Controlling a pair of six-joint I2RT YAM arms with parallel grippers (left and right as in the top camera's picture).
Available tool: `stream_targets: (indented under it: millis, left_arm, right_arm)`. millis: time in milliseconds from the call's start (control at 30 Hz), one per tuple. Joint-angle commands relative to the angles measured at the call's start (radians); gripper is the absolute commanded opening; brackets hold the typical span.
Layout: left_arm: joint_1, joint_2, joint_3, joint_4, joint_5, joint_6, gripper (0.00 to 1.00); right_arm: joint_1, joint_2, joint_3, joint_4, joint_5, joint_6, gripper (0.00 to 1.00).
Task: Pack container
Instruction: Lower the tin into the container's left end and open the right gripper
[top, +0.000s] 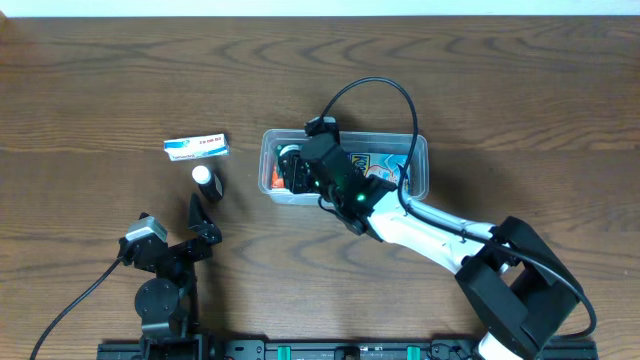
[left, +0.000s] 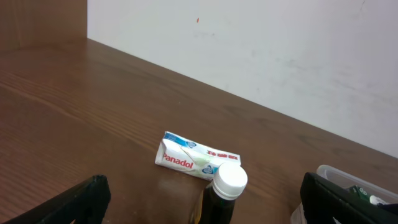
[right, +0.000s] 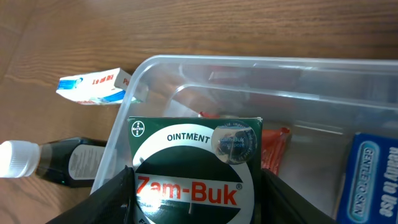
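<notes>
The clear plastic container (top: 418, 152) sits mid-table and holds a blue box (right: 373, 174) and an orange packet (right: 273, 149). My right gripper (top: 297, 170) is over its left end, shut on a green Zam-Buk ointment box (right: 193, 168), held inside the container (right: 186, 68). A white and blue Panadol box (top: 197, 147) and a dark bottle with a white cap (top: 207, 182) lie left of the container. My left gripper (top: 200, 215) is open and empty just short of the bottle (left: 224, 193); the Panadol box (left: 189, 157) lies beyond it.
The wooden table (top: 100, 90) runs to a white wall at the far side. The right arm's black cable (top: 375, 90) loops over the container. The arm bases sit at the near edge.
</notes>
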Motion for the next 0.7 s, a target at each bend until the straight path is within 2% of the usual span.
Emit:
stream_targets:
  millis: [0, 167, 300, 667]
  left_arm:
    - [0.006, -0.001, -0.024, -0.033, -0.008, 0.016, 0.98]
    - [0.006, -0.001, -0.024, -0.033, -0.008, 0.016, 0.98]
    - [0.006, -0.001, -0.024, -0.033, -0.008, 0.016, 0.98]
    - [0.006, -0.001, -0.024, -0.033, -0.008, 0.016, 0.98]
  right_arm:
    - [0.017, 0.009, 0.018, 0.008, 0.027, 0.027, 0.57]
    - [0.027, 0.009, 0.018, 0.021, 0.03, 0.026, 0.58]
    - [0.031, 0.009, 0.018, 0.027, 0.03, 0.026, 0.64]
    - [0.031, 0.009, 0.018, 0.028, 0.03, 0.02, 0.66]
